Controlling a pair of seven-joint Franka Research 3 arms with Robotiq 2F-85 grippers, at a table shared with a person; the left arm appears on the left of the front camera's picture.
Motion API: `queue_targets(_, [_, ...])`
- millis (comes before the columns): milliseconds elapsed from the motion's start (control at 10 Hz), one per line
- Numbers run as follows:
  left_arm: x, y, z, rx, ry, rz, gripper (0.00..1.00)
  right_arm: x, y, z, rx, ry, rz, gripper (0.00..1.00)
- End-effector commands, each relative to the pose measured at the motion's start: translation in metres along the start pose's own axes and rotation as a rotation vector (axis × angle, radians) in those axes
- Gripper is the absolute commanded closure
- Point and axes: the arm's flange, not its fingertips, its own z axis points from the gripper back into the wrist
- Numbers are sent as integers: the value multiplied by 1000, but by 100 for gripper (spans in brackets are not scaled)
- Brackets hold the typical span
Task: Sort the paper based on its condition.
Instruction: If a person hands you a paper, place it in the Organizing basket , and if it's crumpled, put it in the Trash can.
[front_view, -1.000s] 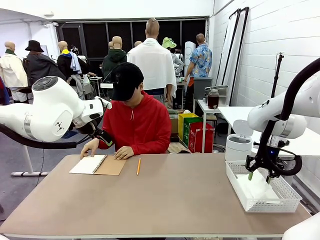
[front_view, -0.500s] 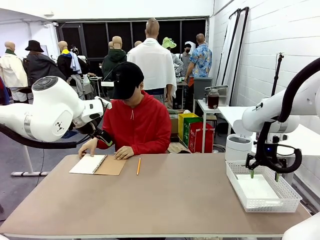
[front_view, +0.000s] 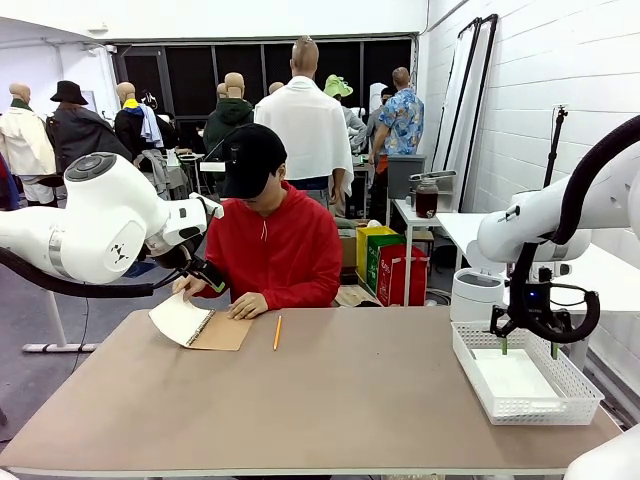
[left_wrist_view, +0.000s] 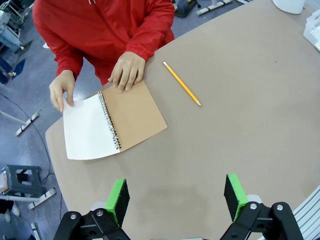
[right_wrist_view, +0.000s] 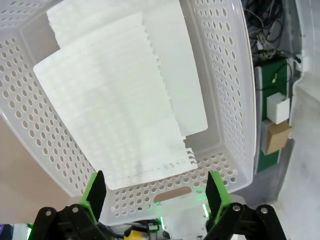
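In the front view the right gripper (front_view: 527, 347) hangs with jaws apart above the white basket (front_view: 575, 392) at four o'clock on the table; the person's hand (front_view: 187, 285) lifts a notebook (front_view: 195, 325) page at ten o'clock. In the left wrist view the left gripper (left_wrist_view: 177, 195) stands wide apart over bare tabletop, notebook at eleven o'clock, pencil (left_wrist_view: 182, 84) at one. In the right wrist view two paper sheets (right_wrist_view: 125, 107) lie overlapped in the basket.
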Motion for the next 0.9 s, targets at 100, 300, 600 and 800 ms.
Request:
queue_targets(100, [-1,0,-1,-1,3,-3,0,-1,-1,-3,6,7,10,0])
queue_targets(300, [-1,0,-1,-1,3,-3,0,-1,-1,-3,6,7,10,0])
queue_targets(600, [-1,0,-1,-1,3,-3,0,-1,-1,-3,6,7,10,0])
queue_targets(800, [-1,0,-1,-1,3,-3,0,-1,-1,-3,6,7,10,0])
